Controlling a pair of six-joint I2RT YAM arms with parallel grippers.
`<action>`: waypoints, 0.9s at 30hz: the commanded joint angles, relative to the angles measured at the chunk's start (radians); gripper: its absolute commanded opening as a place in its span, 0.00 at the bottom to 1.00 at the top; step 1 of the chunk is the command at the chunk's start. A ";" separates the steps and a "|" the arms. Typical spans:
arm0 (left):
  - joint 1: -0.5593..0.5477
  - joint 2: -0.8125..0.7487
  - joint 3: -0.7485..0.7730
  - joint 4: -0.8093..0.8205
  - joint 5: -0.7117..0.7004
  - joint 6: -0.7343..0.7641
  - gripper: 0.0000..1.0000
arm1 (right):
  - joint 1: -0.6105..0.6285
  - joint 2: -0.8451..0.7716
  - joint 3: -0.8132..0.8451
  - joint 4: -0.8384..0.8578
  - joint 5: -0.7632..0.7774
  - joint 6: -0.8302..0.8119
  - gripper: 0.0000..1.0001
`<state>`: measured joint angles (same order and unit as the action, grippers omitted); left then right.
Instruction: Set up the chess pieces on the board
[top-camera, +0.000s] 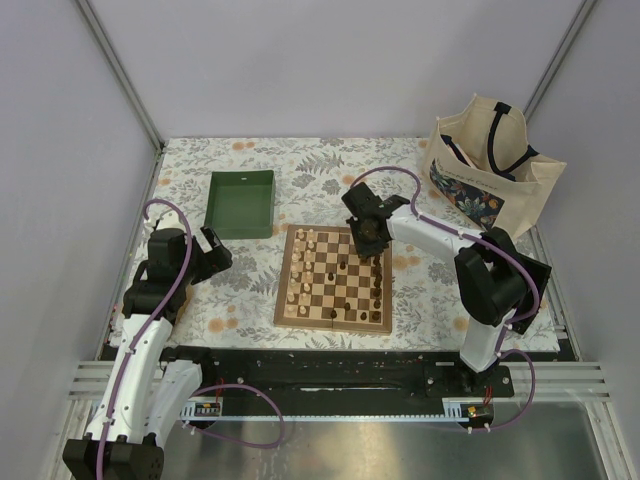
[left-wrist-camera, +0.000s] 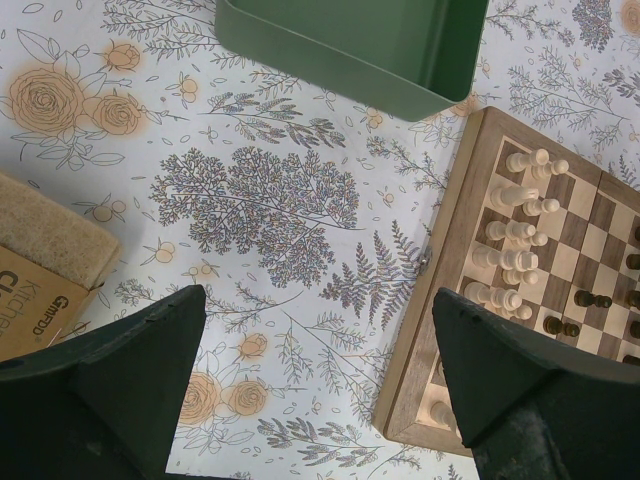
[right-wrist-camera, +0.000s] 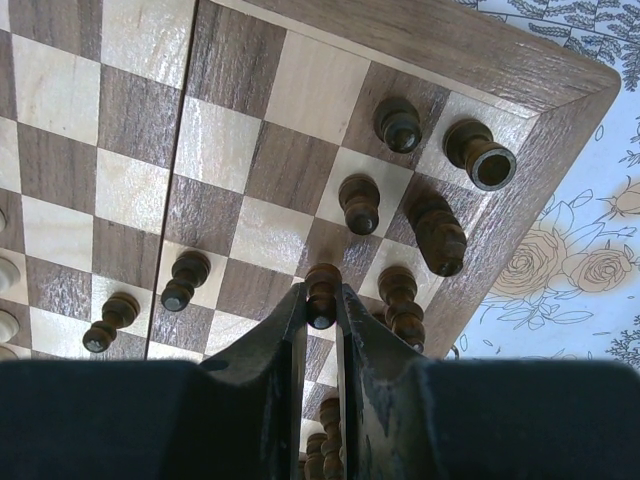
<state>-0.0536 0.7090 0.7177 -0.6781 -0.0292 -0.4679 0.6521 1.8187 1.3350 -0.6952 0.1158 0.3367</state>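
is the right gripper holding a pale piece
No, the right gripper is shut on a dark piece, its two fingers pressed against either side of it.

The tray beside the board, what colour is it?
Plain dark green. The tray shows best in the left wrist view.

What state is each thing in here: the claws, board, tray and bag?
left gripper: open, holding nothing.
right gripper: shut on a dark chess piece.
board: unfolded flat, partly set.
green tray: looks empty.
tote bag: upright, mouth open.
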 joint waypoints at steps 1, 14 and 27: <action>0.005 0.003 0.014 0.052 0.017 0.005 0.99 | -0.009 0.004 -0.008 0.031 0.027 -0.002 0.20; 0.005 0.003 0.014 0.052 0.014 0.006 0.99 | -0.014 0.025 0.003 0.033 0.031 -0.008 0.27; 0.006 0.003 0.014 0.052 0.017 0.006 0.99 | -0.012 -0.036 0.065 -0.010 -0.001 -0.021 0.39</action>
<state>-0.0536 0.7094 0.7177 -0.6781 -0.0292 -0.4679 0.6456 1.8416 1.3376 -0.6907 0.1150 0.3328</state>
